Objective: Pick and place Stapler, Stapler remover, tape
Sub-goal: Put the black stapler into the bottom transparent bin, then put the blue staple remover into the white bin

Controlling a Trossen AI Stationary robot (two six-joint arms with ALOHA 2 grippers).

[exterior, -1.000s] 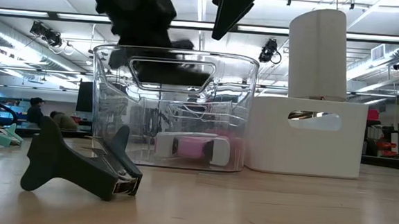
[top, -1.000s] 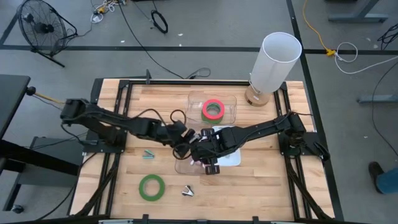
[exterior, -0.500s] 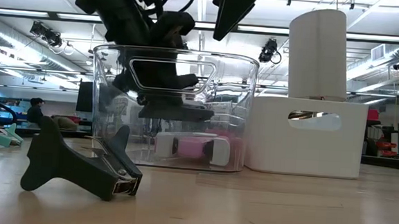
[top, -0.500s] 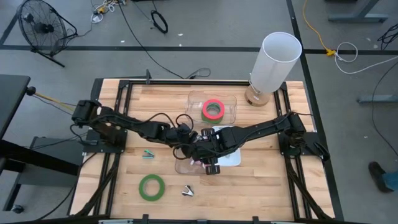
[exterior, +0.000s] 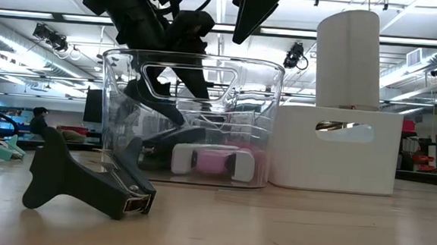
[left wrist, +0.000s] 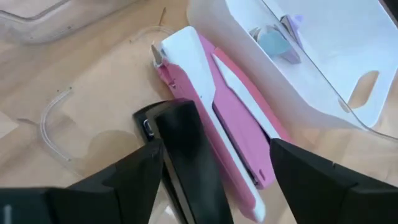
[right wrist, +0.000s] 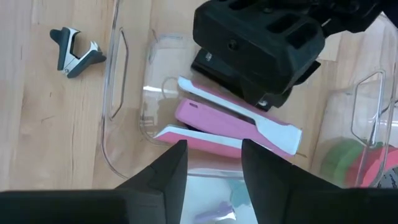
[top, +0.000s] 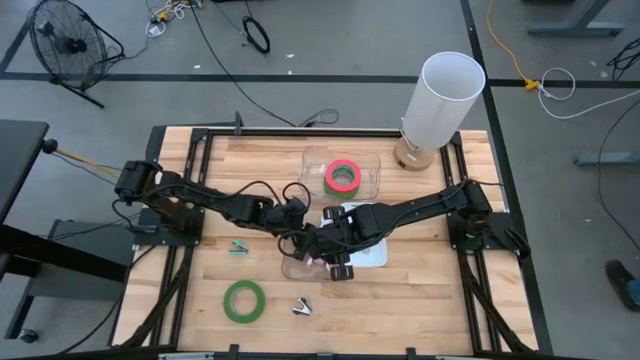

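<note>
Releasing: left gripper (left wrist: pixel 208 165) fingers spread, black stapler (left wrist: pixel 186 155) between, centre frame.
Neighbour: pink stapler (left wrist: pixel 230 118).
Right gripper (right wrist: pixel 211 165): parted, empty.

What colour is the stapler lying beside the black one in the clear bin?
Pink and white stapler; clearest in the left wrist view.

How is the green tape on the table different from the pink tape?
The green tape lies alone on the bare table; the pink tape sits in a clear bin. The pink tape rests on another green ring; the green tape rests on wood. Both are flat rings.
</note>
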